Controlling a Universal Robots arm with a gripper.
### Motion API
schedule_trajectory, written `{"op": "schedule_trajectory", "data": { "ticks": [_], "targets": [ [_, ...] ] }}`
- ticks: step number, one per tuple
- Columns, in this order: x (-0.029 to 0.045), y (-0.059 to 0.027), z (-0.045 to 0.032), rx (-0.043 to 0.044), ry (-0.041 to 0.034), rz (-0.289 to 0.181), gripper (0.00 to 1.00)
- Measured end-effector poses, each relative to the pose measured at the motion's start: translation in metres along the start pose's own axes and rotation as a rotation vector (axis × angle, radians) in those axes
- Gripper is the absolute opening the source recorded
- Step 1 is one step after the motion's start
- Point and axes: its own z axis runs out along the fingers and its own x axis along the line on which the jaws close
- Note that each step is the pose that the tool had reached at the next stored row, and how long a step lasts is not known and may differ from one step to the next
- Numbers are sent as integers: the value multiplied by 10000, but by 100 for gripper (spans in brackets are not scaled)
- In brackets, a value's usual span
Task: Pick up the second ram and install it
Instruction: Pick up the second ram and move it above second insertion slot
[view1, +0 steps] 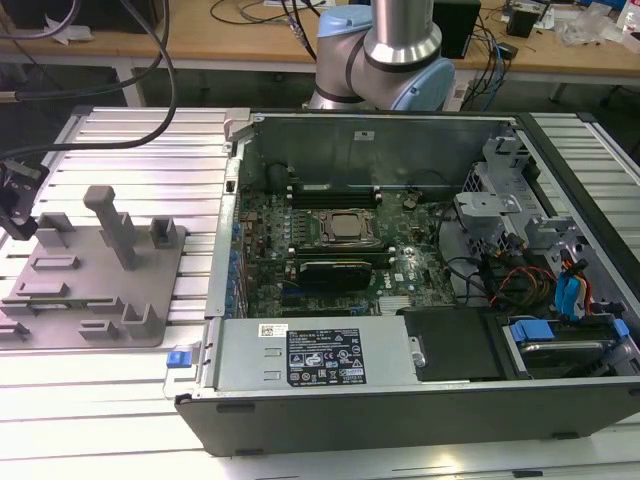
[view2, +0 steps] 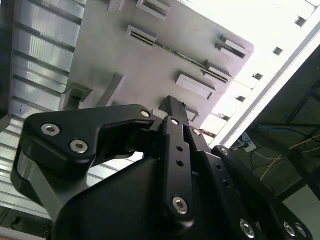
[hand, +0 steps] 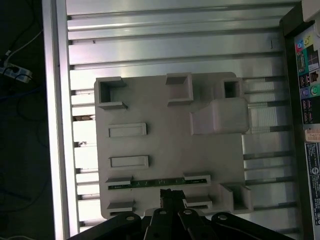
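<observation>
At hand (hand: 171, 192): narrow, jaws together, nothing held, hovering over grey tray (hand: 165, 145). Second ram (hand: 157, 183) stands on edge in tray's slot blocks, near hand. Risk: dropping this narrow, hand strikes stick's top edge, tilting or jamming it. Open computer case (view1: 400, 412) on desk (view1: 130, 140) holds circuit board (view1: 405, 262), well apart.

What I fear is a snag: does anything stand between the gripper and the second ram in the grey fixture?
Nothing visible does. In the first wrist view the gripper hangs just by the second ram, a thin green strip held between two slotted blocks of the grey fixture, with no part across the gap.
</observation>
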Motion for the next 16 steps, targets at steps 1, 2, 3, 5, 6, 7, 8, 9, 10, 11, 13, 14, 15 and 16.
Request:
{"op": "schedule_trajectory", "data": {
  "ticks": [1,2,3,5,6,7,8,9,10,11,13,14,15,16],
  "targets": [
    [0,0,0,0,0,0,8],
    [0,0,0,0,0,0,8],
    [0,0,1,0,0,0,8],
    [0,0,1,0,0,-1,8],
    [0,0,2,-1,2,-55,8],
    [1,0,3,-4,7,-153,8],
    [1,0,5,-7,12,-271,8],
    [1,0,8,-15,29,-648,8],
    [2,0,10,-22,42,-926,8],
    [3,-1,11,-33,64,-1415,8],
    [4,-1,12,-41,78,-1732,8],
    [5,-1,14,-50,97,-2142,8],
    [5,-1,15,-55,110,-2438,8],
    [5,-1,16,-62,126,-2771,8]
  ]
}}
